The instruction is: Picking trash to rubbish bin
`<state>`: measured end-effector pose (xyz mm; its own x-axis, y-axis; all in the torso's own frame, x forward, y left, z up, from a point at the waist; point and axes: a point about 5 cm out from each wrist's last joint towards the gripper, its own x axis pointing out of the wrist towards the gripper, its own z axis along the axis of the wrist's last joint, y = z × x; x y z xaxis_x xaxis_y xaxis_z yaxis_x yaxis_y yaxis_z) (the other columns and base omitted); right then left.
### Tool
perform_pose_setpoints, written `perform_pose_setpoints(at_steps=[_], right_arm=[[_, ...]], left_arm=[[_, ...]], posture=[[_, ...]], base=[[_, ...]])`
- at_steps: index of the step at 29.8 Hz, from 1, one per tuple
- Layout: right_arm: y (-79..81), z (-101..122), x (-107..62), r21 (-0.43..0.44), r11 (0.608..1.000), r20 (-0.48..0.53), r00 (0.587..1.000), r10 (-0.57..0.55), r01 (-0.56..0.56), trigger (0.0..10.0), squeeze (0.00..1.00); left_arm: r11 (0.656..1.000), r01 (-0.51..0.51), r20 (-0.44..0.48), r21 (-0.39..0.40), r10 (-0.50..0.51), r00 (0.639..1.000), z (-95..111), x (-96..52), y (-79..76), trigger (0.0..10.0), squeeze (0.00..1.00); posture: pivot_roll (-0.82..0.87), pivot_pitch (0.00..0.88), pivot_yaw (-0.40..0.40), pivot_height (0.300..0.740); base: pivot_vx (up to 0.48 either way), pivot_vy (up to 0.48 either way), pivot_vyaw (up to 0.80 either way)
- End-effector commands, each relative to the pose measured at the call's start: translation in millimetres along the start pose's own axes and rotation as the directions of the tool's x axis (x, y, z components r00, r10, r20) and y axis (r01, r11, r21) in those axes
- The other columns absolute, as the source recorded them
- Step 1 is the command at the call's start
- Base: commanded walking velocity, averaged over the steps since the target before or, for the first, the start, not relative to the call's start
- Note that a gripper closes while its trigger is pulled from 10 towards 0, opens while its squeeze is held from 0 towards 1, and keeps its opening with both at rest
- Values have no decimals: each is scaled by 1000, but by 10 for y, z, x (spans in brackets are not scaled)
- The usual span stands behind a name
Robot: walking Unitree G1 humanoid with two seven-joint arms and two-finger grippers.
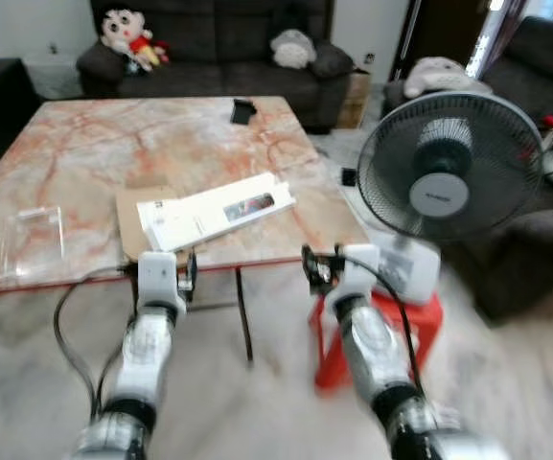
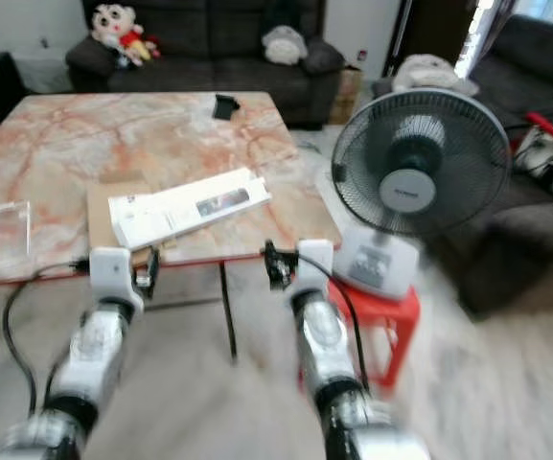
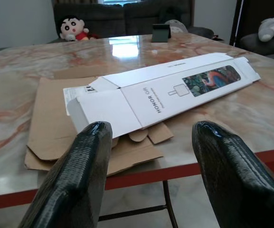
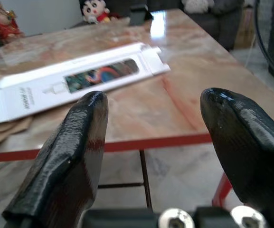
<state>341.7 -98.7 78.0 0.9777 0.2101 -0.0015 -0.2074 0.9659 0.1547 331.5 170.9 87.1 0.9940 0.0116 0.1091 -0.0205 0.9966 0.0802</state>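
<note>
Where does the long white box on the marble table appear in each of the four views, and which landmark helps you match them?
Left eye view: white box lies near the table's front edge, atop brown cardboard.
Right eye view: left of centre, same spot.
Left wrist view: centre, just beyond the left gripper and its open fingers.
Right wrist view: upper left, beyond the right gripper.
Shared landmark: the doll on the sofa.

The near edge of the table [image 1: 84,153] is open in front of both grippers. On it a white box [image 1: 217,210] lies over flat cardboard [image 1: 128,222], with bare marble beyond them. A fan [image 1: 449,172] on a red stool [image 1: 420,326] blocks the right side.
</note>
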Motion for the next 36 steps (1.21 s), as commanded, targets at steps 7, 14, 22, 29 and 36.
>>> perform_pose_setpoints(at_steps=[7,14,22,29,36], right_arm=[[45,9,7,-8,1000,9,1000,12,-12,10000,0],[52,-8,0,14,1000,5,1000,5,-5,10000,0],[53,-1,0,-9,1000,8,1000,13,-13,10000,0],[42,8,6,3,1000,9,1000,11,-11,10000,0],[49,5,5,-11,1000,6,1000,21,-21,10000,0]], left_arm=[[1000,-14,1,22,14,1000,26,12,65,10000,0],[1000,-9,3,28,9,1000,40,23,71,10000,0],[1000,-11,1,27,11,1000,44,28,69,10000,0],[1000,-16,-3,25,16,1000,38,27,50,10000,0],[1000,-17,-1,26,17,1000,38,26,49,10000,0]], posture=[[-21,0,-34,740],[-18,0,-26,740],[-18,0,-25,740],[-23,0,-30,740],[-24,0,-33,740]], base=[[0,0,561],[0,0,437],[30,0,0],[292,0,373],[315,0,0]])
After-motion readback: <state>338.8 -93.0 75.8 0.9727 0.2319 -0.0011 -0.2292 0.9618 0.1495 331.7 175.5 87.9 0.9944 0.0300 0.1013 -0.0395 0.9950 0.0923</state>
